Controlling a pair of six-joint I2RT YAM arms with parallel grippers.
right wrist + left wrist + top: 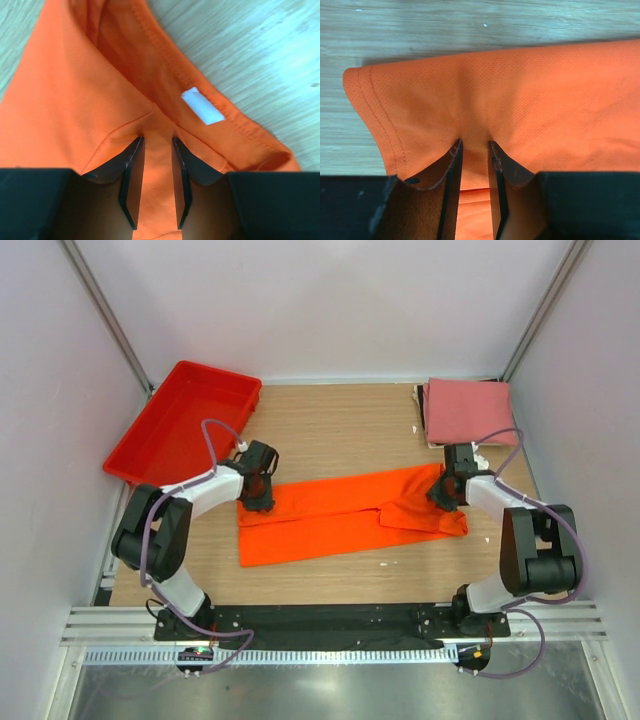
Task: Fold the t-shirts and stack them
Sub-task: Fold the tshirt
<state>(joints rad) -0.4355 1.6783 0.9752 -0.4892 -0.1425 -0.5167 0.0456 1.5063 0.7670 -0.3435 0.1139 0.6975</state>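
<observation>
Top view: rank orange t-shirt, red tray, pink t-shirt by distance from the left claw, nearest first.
1. orange t-shirt, mid-table, under the left claw.
2. red tray, far left corner.
3. pink t-shirt, far right corner.

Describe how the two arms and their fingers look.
Left arm and right arm alike: white links between chunky black joints, each trailed by a looping greyish-purple cable. Left gripper and right gripper are black blocks with two thin, dark, flat fingers tapering to angled tips.

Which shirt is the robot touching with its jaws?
The orange t-shirt, spread out in the middle, touched at both ends. The pink t-shirt lies folded at the far right, untouched.
</observation>
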